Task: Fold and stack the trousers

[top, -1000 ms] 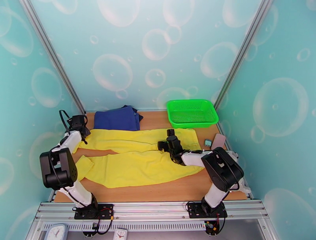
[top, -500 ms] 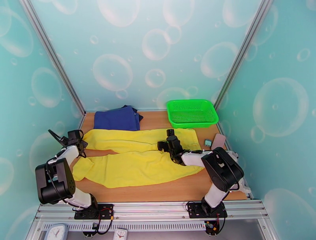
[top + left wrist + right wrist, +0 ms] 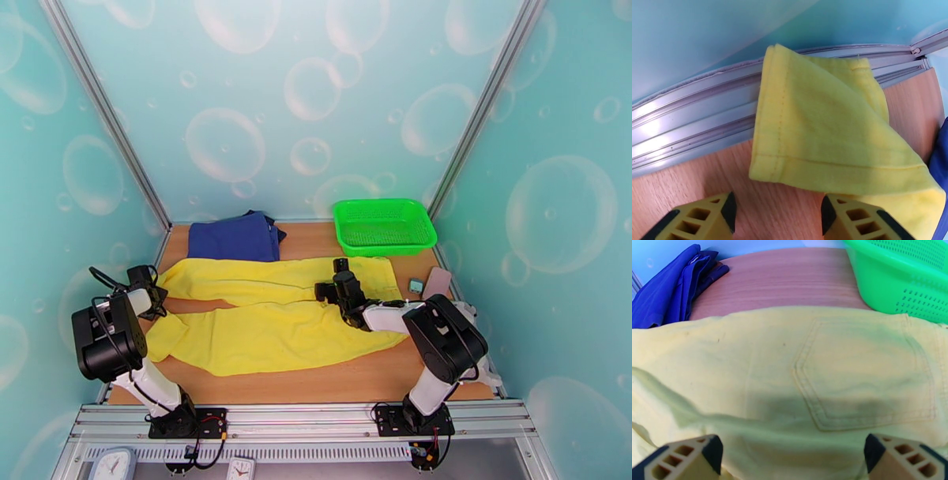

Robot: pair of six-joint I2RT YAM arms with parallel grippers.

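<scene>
At the left edge of the table [image 3: 316, 384] the left arm folds low with its elbow raised, and the left gripper [image 3: 776, 211] stands partly open and empty, just short of a leg cuff [image 3: 809, 134] of the yellow trousers [image 3: 268, 320], spread across the table's middle. The right arm lies stretched over the waist, with the right gripper [image 3: 792, 449] wide open above a back pocket [image 3: 865, 378], holding nothing.

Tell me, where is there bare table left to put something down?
Widest: the wooden strip of table between the yellow trousers and the near metal rail. Smaller: the gap between the navy cloth and green basket. The middle is crowded, covered by trousers.
</scene>
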